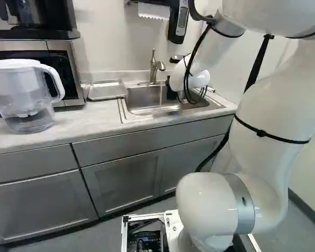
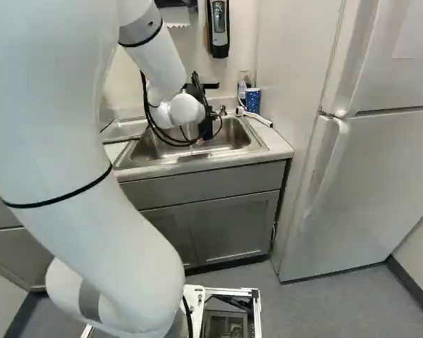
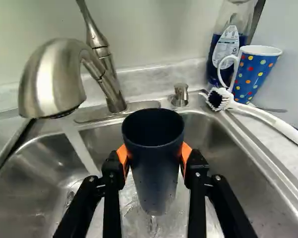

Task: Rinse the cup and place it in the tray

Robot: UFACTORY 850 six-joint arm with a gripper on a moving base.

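the pincer [image 2: 206, 121], partly open, grips a smooth, tapered dark cup [image 3: 154, 163] inside orange pads [image 3: 123, 157].

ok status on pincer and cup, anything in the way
Pincer shut on dark cup over sink. Water running beside cup, missing it. Faucet close, possibly in the way.

No words, brand or number could be read in any view. A pale label [image 3: 225, 45] stood on the clear bottle of blue liquid [image 3: 231, 12], ahead of the gripper [image 2: 203, 113] and off to its right, behind the dotted mug [image 3: 256, 74]. The label bore small dark print, too fine to make out, so what it said could not be told
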